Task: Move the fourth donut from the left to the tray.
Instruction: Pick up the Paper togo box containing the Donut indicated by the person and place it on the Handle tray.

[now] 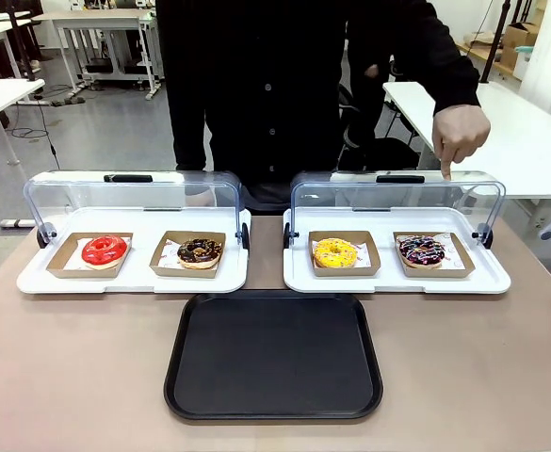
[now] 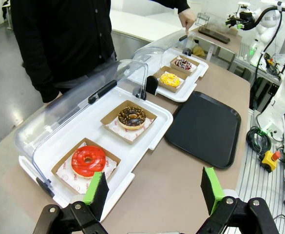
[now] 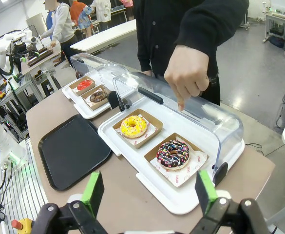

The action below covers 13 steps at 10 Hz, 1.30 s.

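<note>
Before the raised clear lid (image 3: 215, 126), the striped chocolate donut (image 3: 173, 154) sits — left tool (image 2: 154, 185) and right tool (image 3: 149, 187) spread; clipping that lid could jolt it.

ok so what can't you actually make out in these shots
Front view: whether the person's hand touches the clear lid or hovers; the angle hides any gap.
Left wrist view: drizzle on the fourth donut, too small and far off.
All views: print on the paper liners, too small.
</note>
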{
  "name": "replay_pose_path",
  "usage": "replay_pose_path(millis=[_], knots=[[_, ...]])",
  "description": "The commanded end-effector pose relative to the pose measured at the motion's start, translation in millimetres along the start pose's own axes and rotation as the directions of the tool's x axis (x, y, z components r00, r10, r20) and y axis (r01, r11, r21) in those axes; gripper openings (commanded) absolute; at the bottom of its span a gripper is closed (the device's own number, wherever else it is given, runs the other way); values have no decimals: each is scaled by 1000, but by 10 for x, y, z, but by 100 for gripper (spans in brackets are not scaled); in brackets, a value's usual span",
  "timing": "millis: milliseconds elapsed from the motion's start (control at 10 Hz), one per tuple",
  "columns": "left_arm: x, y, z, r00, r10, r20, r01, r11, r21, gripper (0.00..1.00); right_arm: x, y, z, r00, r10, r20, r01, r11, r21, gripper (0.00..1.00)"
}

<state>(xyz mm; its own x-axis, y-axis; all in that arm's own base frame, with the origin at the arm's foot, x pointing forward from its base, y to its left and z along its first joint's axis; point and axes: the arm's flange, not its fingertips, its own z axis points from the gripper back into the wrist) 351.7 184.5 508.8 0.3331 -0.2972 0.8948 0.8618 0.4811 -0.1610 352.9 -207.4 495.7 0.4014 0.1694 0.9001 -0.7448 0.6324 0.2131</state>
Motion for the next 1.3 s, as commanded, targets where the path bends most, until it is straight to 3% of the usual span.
replay_pose_path(millis=[0, 100, 300, 600, 800, 1200], knots=[[6, 12, 12, 1000, -23, 13, 23, 1000, -9, 100, 29, -26, 0, 999, 25, 26, -25, 1000, 0, 100], [6, 12, 12, 1000, -23, 13, 23, 1000, -9, 100, 0, 0, 0, 1000, 0, 0, 0, 1000, 0, 100], [6, 12, 12, 1000, -23, 13, 23, 1000, -9, 100, 362, 24, -323, 989, 106, -103, -108, 994, -14, 100], [6, 12, 12, 1000, -23, 13, 23, 1000, -9, 100, 662, 191, -906, 903, 320, -288, -323, 946, 37, 100], [6, 12, 12, 1000, -23, 13, 23, 1000, -9, 100, 648, 346, -1268, 758, 492, -428, -518, 853, 63, 100], [6, 12, 12, 1000, -23, 13, 23, 1000, -9, 100, 445, 469, -1822, 432, 643, -633, -654, 706, 271, 100]])
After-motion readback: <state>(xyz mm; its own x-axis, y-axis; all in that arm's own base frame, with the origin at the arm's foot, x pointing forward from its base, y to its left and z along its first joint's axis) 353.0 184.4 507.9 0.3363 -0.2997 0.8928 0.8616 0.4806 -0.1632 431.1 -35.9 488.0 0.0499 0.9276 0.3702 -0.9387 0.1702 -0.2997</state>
